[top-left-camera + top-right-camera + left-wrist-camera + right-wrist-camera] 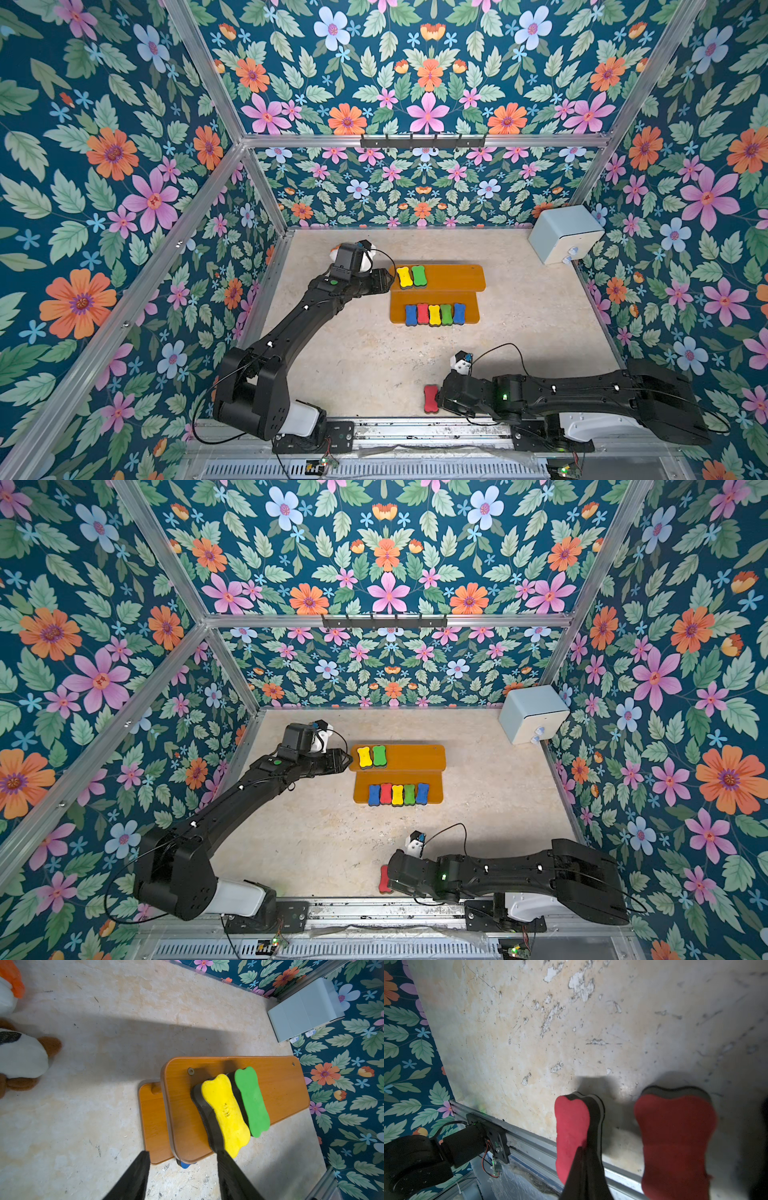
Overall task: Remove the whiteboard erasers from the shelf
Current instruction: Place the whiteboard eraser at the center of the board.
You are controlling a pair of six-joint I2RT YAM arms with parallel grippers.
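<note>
- While the right hand (581, 1148) lies low at the front of the counter (365, 357), pinched fully together with nothing between its tips that I can make out, the left hand (388, 281) is up at the end of the shelf (453, 276).
- That left hand stands about half open and empty. One finger (232, 1174) overlaps the near end of the yellow eraser (225, 1113), and the other hangs out past the board's corner.
- Yellow sits tight against the green eraser (252, 1101) on the upper board. The five more erasers (434, 313) line the lower board, side by side.
- Two reds are off the shelf, flat on the counter: a red eraser (571, 1124) right at the right hand's tips and a second red eraser (675, 1138) just beside it.
- Trouble spot: those jaws straddle the board's corner, not the yellow pad. Close now and I'd expect a pinch on wood, or a shove that drives yellow into green.
- The shelf looks light (nothing pins it down that I can see). A sideways nudge could skid the whole stand and scatter the lower row.
- On the right, tips this close to the red pad could drag it against the front rail (529, 1142) as they lift.
</note>
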